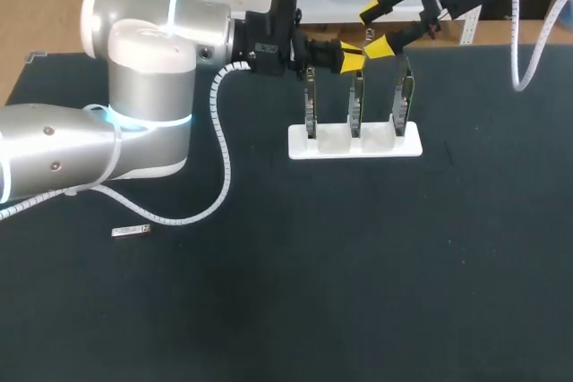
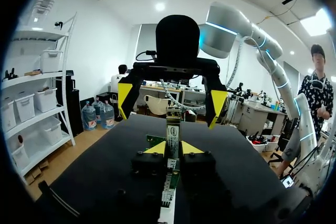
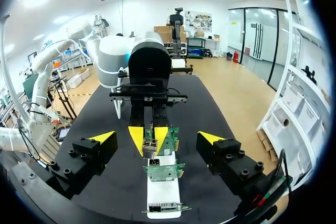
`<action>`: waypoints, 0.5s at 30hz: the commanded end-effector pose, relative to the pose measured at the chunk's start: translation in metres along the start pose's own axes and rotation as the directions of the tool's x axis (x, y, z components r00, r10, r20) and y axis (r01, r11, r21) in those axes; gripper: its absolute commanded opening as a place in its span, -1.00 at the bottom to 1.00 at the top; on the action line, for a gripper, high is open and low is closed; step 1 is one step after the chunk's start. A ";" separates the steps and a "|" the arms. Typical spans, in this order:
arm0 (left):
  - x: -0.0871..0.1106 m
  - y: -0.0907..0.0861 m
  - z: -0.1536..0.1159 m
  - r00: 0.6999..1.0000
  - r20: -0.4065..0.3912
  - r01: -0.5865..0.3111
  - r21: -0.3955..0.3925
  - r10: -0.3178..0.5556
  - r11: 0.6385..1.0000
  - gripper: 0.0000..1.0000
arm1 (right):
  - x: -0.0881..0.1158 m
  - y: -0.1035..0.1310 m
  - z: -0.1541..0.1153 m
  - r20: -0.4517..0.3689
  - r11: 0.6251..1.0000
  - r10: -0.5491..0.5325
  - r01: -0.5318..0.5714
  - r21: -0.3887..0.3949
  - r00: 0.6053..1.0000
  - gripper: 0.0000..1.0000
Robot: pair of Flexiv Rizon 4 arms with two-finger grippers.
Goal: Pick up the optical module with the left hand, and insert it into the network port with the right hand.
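My left gripper [image 1: 350,55] is shut on a small silver optical module [image 2: 172,134], holding it just above the middle of three upright green network cards [image 1: 356,100] in a white stand [image 1: 331,148]. In the left wrist view the module stands on end between the yellow tips of my left gripper [image 2: 173,148]. My right gripper [image 1: 376,30] faces it from the far right, open wide, its tips either side of the held module [image 3: 149,147] without touching it. In the right wrist view, my right gripper [image 3: 156,138] straddles the cards [image 3: 164,171].
A second small silver part [image 1: 131,232] lies flat on the black table [image 1: 358,275] at the near left, by my left arm's white cable. The white stand [image 3: 163,192] runs under my right gripper, card ports toward it.
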State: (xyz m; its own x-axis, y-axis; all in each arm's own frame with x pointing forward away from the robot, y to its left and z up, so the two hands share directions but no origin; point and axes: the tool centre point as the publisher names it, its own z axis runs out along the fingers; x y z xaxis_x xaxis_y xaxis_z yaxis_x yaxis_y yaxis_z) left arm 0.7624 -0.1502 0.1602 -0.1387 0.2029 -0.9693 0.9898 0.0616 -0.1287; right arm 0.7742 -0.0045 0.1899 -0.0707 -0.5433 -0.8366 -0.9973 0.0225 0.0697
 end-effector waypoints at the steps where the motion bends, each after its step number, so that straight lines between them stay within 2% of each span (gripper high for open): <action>1: 0.000 0.002 0.001 1.000 -0.001 0.000 0.003 0.000 1.000 -1.00 | 0.000 -0.002 0.001 0.000 1.000 -0.001 0.001 -0.003 1.000 1.00; 3: 0.000 0.002 0.001 1.000 -0.001 0.000 0.003 0.000 1.000 -1.00 | -0.001 -0.002 0.001 0.002 1.000 -0.003 0.003 -0.005 1.000 1.00; 4: 0.000 0.002 0.001 1.000 -0.001 0.000 0.003 0.000 1.000 -1.00 | -0.001 -0.002 0.001 0.002 1.000 -0.004 0.004 -0.006 1.000 -0.08; 5: 0.000 0.002 0.001 1.000 -0.001 0.000 0.003 0.000 1.000 -1.00 | -0.001 -0.003 0.001 0.002 1.000 -0.005 0.005 -0.007 1.000 -0.61; 6: 0.000 0.002 0.001 1.000 -0.001 0.000 0.003 0.000 1.000 -1.00 | -0.001 -0.003 0.001 0.002 1.000 -0.006 0.006 -0.007 1.000 -1.00; 15: 0.000 0.002 0.001 1.000 -0.001 0.000 0.003 0.000 1.000 -1.00 | -0.001 -0.004 0.001 -0.005 1.000 -0.006 0.006 -0.001 1.000 -1.00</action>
State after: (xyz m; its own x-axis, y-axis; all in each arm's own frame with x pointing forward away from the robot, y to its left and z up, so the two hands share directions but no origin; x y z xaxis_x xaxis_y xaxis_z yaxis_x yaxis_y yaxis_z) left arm 0.7624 -0.1502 0.1602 -0.1387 0.2029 -0.9693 0.9898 0.0616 -0.1287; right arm 0.7769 -0.0046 0.1898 -0.0645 -0.5456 -0.8356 -0.9978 0.0204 0.0637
